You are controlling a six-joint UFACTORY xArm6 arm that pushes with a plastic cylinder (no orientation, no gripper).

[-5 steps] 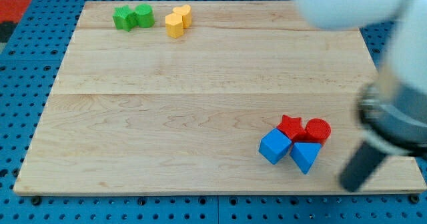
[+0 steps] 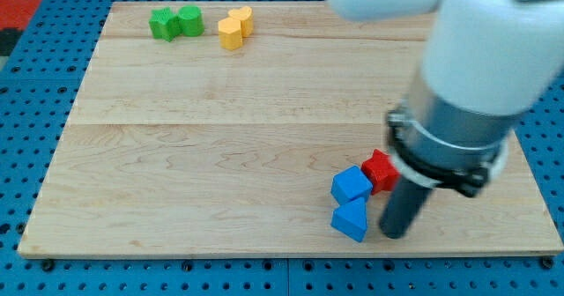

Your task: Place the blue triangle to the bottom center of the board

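Observation:
The blue triangle (image 2: 351, 220) lies near the board's bottom edge, right of centre. My tip (image 2: 394, 234) stands just to the view's right of it, very close or touching. A blue cube (image 2: 352, 185) sits directly above the triangle. A red star (image 2: 380, 170) lies right of the cube, partly hidden by my arm. The red cylinder is hidden behind the arm.
Two green blocks (image 2: 174, 22) and two yellow blocks (image 2: 235, 26) sit at the board's top left. The wooden board (image 2: 220, 137) rests on a blue pegboard. My large white and grey arm body (image 2: 467, 85) covers the right side.
My tip has moved left and pushed the blue triangle left and slightly down. The blue cube and red star also shifted left. The arm now hides the red cylinder.

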